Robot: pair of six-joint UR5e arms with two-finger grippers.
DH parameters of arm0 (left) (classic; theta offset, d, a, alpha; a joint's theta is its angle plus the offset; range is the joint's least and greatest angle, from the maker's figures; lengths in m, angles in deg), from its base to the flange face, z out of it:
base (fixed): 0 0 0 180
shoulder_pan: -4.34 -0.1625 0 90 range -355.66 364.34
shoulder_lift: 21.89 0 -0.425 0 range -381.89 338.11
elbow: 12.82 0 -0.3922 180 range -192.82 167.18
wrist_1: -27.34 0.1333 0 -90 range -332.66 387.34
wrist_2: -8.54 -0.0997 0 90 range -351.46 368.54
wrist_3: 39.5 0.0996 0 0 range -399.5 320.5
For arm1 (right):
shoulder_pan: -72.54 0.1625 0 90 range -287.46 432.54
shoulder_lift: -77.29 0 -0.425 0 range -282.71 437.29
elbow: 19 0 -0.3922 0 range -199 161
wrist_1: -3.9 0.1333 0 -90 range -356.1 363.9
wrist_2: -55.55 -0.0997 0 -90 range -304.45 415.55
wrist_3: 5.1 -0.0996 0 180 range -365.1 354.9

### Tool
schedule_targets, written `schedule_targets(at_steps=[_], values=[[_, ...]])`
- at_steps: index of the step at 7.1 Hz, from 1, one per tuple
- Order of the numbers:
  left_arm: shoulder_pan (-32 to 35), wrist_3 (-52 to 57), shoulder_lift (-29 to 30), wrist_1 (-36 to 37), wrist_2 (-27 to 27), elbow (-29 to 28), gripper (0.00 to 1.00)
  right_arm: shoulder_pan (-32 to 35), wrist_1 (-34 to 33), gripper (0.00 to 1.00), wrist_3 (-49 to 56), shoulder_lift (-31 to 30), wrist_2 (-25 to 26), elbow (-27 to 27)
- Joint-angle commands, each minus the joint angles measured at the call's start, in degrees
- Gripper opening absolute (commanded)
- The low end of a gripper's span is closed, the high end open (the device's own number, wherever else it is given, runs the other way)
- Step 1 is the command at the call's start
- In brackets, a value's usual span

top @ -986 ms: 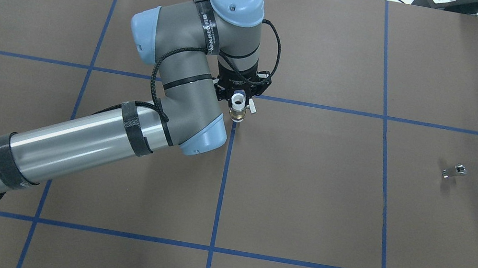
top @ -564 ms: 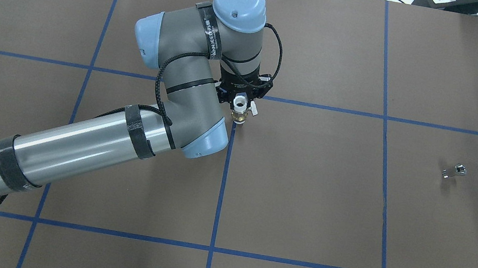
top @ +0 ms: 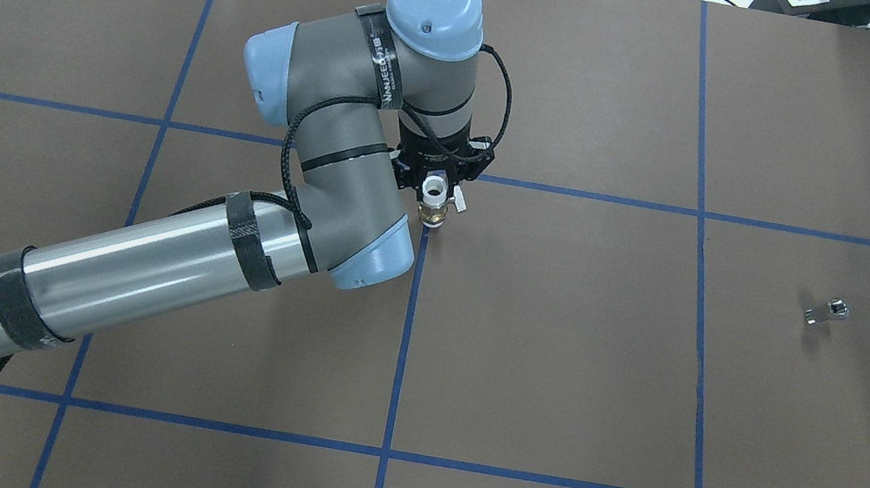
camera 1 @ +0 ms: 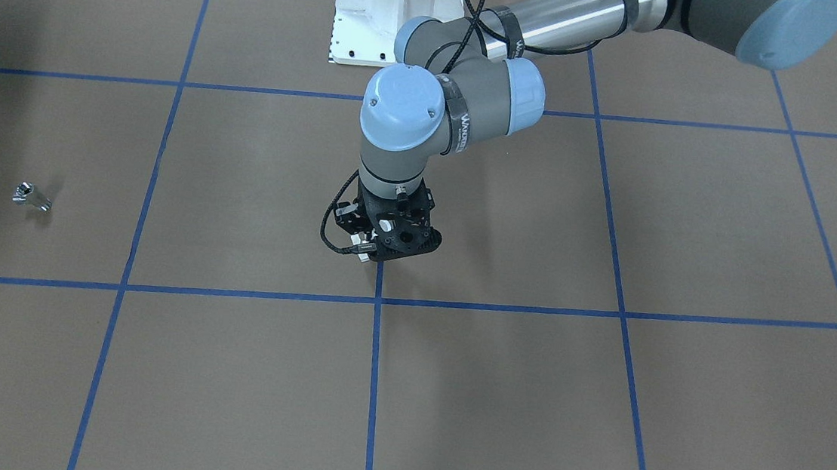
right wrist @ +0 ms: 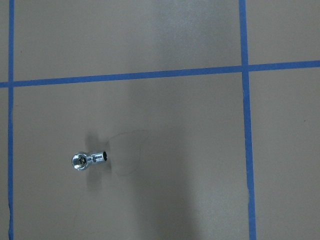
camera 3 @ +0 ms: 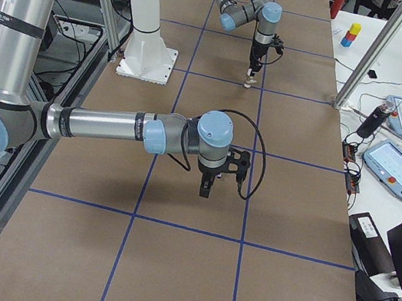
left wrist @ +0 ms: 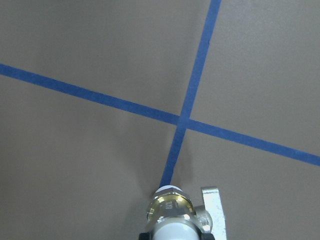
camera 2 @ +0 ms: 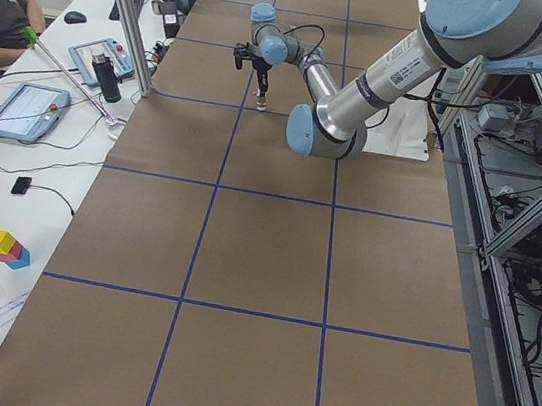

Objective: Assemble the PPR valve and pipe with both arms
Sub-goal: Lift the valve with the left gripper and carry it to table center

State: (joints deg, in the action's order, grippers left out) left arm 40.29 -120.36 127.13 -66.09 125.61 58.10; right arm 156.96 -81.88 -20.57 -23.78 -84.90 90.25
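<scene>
My left gripper (top: 435,176) is shut on the PPR valve (top: 432,210) near the table's middle. It holds the valve upright, white ring on top and brass end down, over a blue tape crossing; I cannot tell if it touches the table. The valve fills the bottom of the left wrist view (left wrist: 171,215), with its white lever (left wrist: 213,210) at the right. The chrome pipe (top: 826,311) lies alone on the table's right side and shows in the right wrist view (right wrist: 89,159). My right gripper (camera 3: 210,189) hangs above the table, wide open.
The brown table cover carries a grid of blue tape lines (top: 403,345). The white bolted pedestal (camera 1: 392,13) stands at the robot's edge. Desks with tablets (camera 3: 397,166) and aluminium posts (camera 3: 374,52) run along the far side.
The left arm has come down slightly with the valve, then held nearly still. The pipe has not moved.
</scene>
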Motion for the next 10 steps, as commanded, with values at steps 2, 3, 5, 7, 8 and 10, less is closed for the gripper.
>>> schedule_targets(at_steps=[2,3,5,7,8,10], values=[[0.0,0.0,-0.1,1.6,-0.2,0.4,0.0,0.0,0.1,1.0,0.0,0.0,0.1,-0.4],[0.0,0.0,-0.2,1.6,-0.3,0.5,0.11,0.0,0.3,1.0,0.0,0.0,0.1,-0.4],[0.0,0.0,-0.2,1.5,-0.4,0.5,0.35,0.0,0.3,1.0,0.0,0.1,0.1,-0.4],[0.0,0.0,-0.2,1.5,-0.4,0.5,0.41,0.0,0.3,1.0,0.0,0.1,0.1,-0.4],[0.0,0.0,-0.2,1.5,-0.4,0.5,0.44,0.0,0.3,1.0,0.0,0.1,0.1,-0.5],[-0.1,0.0,-0.2,1.5,-0.4,0.5,0.48,0.0,0.3,1.0,0.0,0.1,0.2,-0.5]])
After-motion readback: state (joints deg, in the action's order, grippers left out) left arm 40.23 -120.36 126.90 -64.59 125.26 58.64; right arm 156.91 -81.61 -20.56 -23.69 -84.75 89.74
